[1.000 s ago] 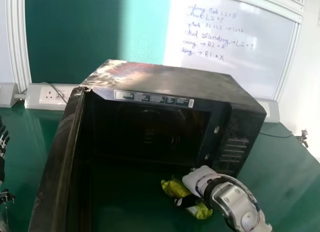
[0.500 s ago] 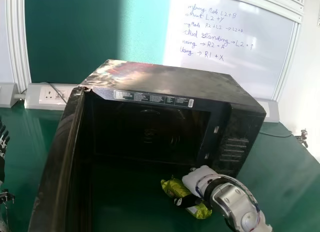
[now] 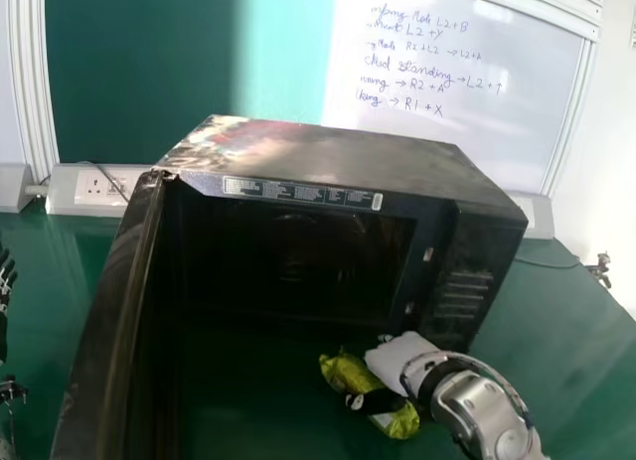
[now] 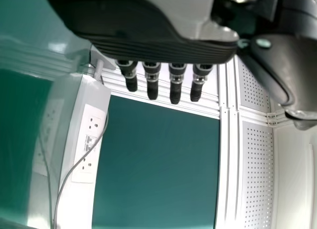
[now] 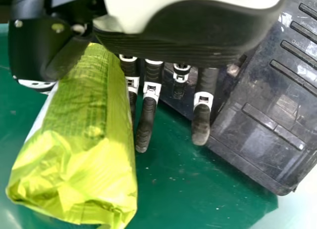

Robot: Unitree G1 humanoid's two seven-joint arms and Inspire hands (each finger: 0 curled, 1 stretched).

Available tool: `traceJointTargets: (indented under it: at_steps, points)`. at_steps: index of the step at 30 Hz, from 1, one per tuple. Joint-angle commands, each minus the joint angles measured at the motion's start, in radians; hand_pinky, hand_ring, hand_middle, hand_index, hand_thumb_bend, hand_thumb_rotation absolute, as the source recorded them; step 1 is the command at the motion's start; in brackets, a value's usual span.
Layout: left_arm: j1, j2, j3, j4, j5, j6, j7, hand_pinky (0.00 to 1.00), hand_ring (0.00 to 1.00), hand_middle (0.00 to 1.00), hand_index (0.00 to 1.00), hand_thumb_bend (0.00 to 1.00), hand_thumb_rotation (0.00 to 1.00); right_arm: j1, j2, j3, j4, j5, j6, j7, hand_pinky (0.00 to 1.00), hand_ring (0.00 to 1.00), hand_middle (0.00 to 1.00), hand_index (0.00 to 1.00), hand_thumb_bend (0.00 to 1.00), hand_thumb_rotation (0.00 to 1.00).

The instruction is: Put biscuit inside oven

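Observation:
The yellow-green biscuit packet (image 3: 346,373) is in front of the open black oven (image 3: 338,162), outside its cavity, near the lower right of the opening. My right hand (image 3: 399,359) is at the packet's right side, its dark thumb across the wrapper. In the right wrist view, the packet (image 5: 84,150) lies between the thumb and the fingers of my right hand (image 5: 146,117), which are bent lightly against its side. My left hand (image 3: 5,286) is at the far left edge, away from the oven; in the left wrist view the left hand (image 4: 176,83) has extended fingers.
The oven door (image 3: 114,321) stands swung open at the left, reaching toward me. Its vented right side (image 3: 462,281) rises just beyond my right hand. A socket box (image 3: 94,190) and a whiteboard (image 3: 457,92) are behind, above the green table (image 3: 556,351).
My right hand has shifted slightly to the right, and the packet's lower end has dipped a little. The head view has shifted slightly.

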Motion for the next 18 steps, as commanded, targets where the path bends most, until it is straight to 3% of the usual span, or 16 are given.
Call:
traceJointTargets:
  at_steps: [1,18]
  points:
    - [0.026,-0.039,0.003,0.026,-0.001,0.001,0.007,0.78,0.81,0.79,0.84,0.74,0.69,0.040,0.002,0.019,-0.011,0.038,-0.037,0.005,0.21,0.31,0.48,0.49,0.53,0.00]
    - [0.028,-0.042,0.002,0.022,-0.003,-0.003,0.005,0.79,0.82,0.79,0.84,0.74,0.69,-0.019,0.021,-0.046,-0.101,0.083,-0.027,0.031,0.26,0.33,0.48,0.49,0.53,0.00]
